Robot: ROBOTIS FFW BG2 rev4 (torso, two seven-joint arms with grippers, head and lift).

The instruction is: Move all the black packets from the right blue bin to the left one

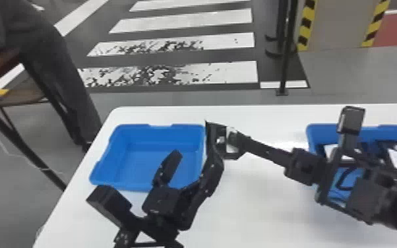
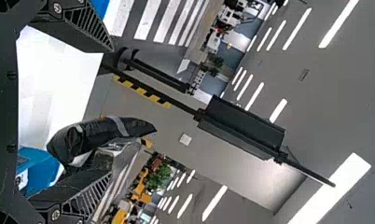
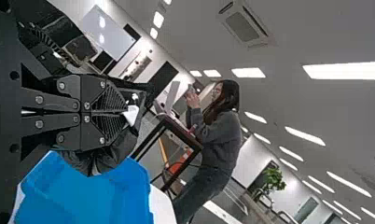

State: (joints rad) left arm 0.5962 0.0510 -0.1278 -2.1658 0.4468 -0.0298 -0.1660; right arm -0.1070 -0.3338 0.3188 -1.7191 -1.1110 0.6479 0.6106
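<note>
And I'm looking into a large indoor hall, a robotics lab or test space by my reading, though I can't tell which! Straight out past the white worktable (image 1: 247,204), there's a zebra crossing (image 1: 191,19) marked right on the grey floor, with black-and-yellow hazard stripes (image 1: 305,24) edging a pale upright surface. Over to my right wrist view: whiteboard (image 3: 112,32) on the wall, cassette air conditioner (image 3: 244,25) in the ceiling, bright light panels (image 3: 349,71) overhead, and a leafy green plant (image 3: 273,179) farther off!
</note>
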